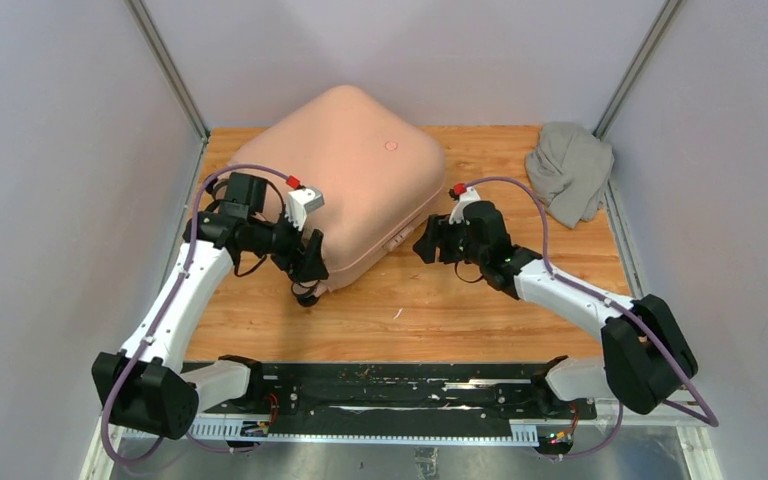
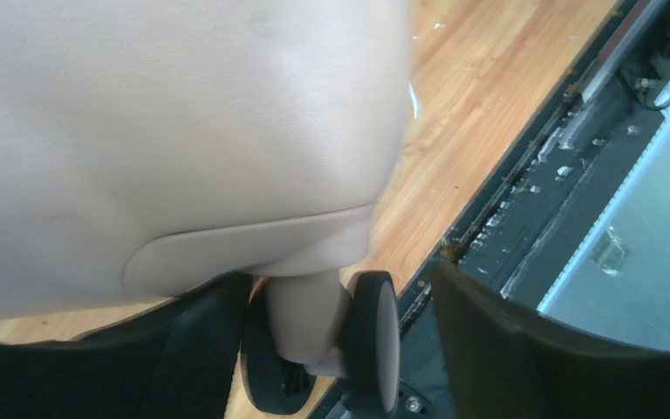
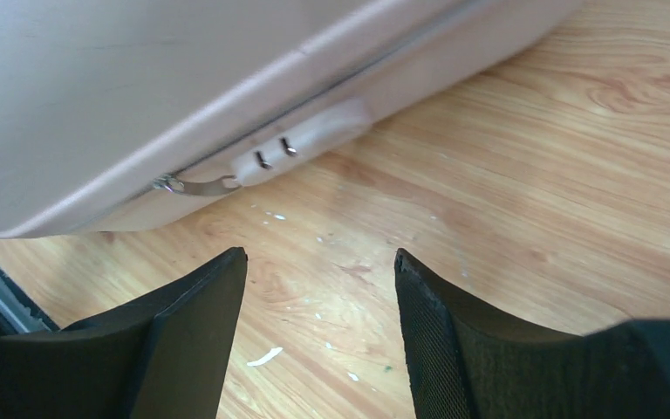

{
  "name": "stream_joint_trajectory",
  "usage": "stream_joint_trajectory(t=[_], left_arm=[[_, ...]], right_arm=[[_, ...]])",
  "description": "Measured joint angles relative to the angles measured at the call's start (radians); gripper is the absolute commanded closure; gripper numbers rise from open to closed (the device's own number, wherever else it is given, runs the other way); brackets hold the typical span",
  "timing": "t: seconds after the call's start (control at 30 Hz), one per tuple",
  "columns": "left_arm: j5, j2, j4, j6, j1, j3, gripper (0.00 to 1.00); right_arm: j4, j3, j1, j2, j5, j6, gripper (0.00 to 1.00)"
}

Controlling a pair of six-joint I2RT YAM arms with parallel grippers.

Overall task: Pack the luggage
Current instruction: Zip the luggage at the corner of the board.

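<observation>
Overall, luggage (image 1: 360,170); wooden tabletop (image 1: 460,310); grey walls (image 1: 50,150)

luggage (image 1: 350,170): pale pink | wheel (image 2: 272,375): black | cloth (image 1: 570,170): grey | table (image 1: 460,300): orange-brown wood grain

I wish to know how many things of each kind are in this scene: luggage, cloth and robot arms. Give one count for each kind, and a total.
Pink suitcase: 1
Grey cloth bundle: 1
Robot arms: 2 (left arm, right arm)
Total: 4
</observation>
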Motion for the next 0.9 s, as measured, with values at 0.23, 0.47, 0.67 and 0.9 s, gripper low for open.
stream_joint_trajectory(t=[0.23, 0.47, 0.67, 0.9], left_arm=[[0.038, -0.013, -0.090, 0.054, 0.023, 0.174, 0.00], [-0.054, 0.012, -0.081, 0.225, 0.336, 0.369, 0.00], [-0.119, 0.197, -0.080, 0.336, 0.452, 0.501, 0.00], [-0.172, 0.492, -0.078, 0.394, 0.507, 0.657, 0.00]], right_arm=[[-0.045, 0.064, -0.048, 0.085, -0.068, 0.000, 0.39], [-0.028, 0.179, -0.048, 0.221, -0.075, 0.058, 0.43], [-0.004, 0.189, -0.044, 0.275, -0.063, 0.135, 0.41], [0.016, 0.162, -0.034, 0.261, -0.037, 0.170, 0.41]])
